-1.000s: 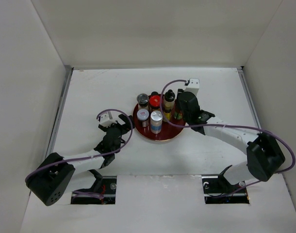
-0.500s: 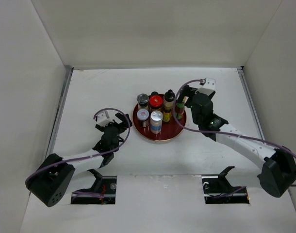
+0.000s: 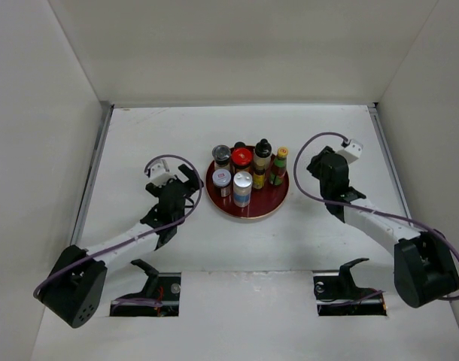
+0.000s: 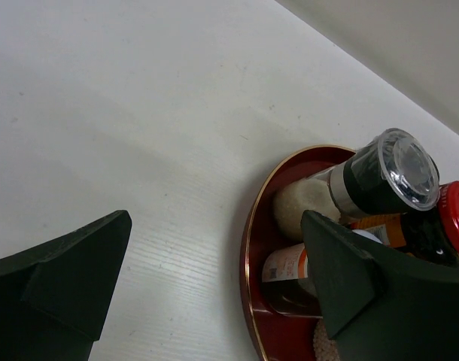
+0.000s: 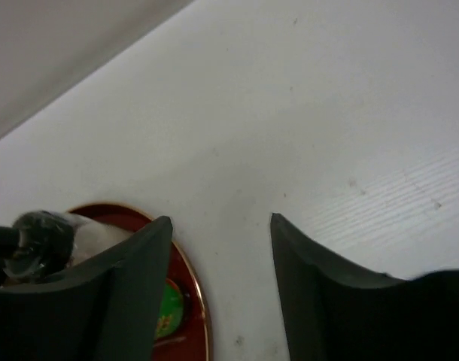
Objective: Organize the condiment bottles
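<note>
Several condiment bottles stand upright together on a round red tray [image 3: 253, 211]. Among them are a grey-lidded jar [image 3: 221, 156], a red-capped bottle [image 3: 241, 158], a black-capped bottle [image 3: 262, 153], a yellow-capped green bottle [image 3: 280, 165] and two silver-lidded shakers [image 3: 222, 180] [image 3: 242, 187]. My left gripper [image 3: 190, 182] is open just left of the tray, holding nothing. In the left wrist view the gripper [image 4: 214, 256] faces the tray rim [image 4: 248, 263] and a clear-capped jar [image 4: 387, 177]. My right gripper [image 3: 314, 164] is open to the right of the tray, apart from it. The right wrist view shows the gripper [image 5: 220, 222] over bare table beside the green bottle [image 5: 168, 308].
White walls close in the table on the left, back and right. A metal strip [image 3: 94, 169] runs along the left edge. Two dark openings [image 3: 147, 289] [image 3: 348, 289] sit in the near edge by the arm bases.
My right gripper has let go of the yellow-capped green bottle on the tray's right side and pulled back to the right. The left gripper barely moved.
</note>
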Robot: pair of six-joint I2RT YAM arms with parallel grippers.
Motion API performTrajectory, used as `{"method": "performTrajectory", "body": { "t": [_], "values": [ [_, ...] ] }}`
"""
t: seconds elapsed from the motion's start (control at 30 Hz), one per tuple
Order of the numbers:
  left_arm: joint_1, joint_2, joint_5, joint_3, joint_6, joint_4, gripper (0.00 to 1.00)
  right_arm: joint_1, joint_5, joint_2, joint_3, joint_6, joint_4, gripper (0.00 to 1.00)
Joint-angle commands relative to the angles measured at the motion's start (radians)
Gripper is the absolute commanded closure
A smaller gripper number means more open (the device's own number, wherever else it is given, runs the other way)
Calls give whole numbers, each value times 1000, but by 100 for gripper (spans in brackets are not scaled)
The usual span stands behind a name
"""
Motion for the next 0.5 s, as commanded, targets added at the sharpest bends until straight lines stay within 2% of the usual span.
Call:
{"method": "performTrajectory", "body": {
  "t": [0.0,0.03,0.07,0.1,0.17,0.3,0.37,0.47],
  "values": [
    [10,-21,3,94,-26,-180,0,-17,-33,8,-43,81,130,59],
    [8,-23,3,103,-29,-205,0,-29,-35,17,-56,89,147,72],
    [10,-23,4,116,-31,-233,0,-44,-45,29,-62,98,155,80],
    [10,-20,4,128,-31,-253,0,-57,-58,43,-68,109,160,84],
    [8,-8,27,159,-29,-311,0,-69,-84,72,-83,136,179,83],
    [11,11,90,215,-31,-425,0,-106,-111,140,-102,165,241,63],
    [1,14,122,243,-31,-457,0,-146,-162,155,-116,200,264,47],
    [-27,5,158,278,-31,-489,0,-192,-215,152,-137,239,287,33]
  ]
}}
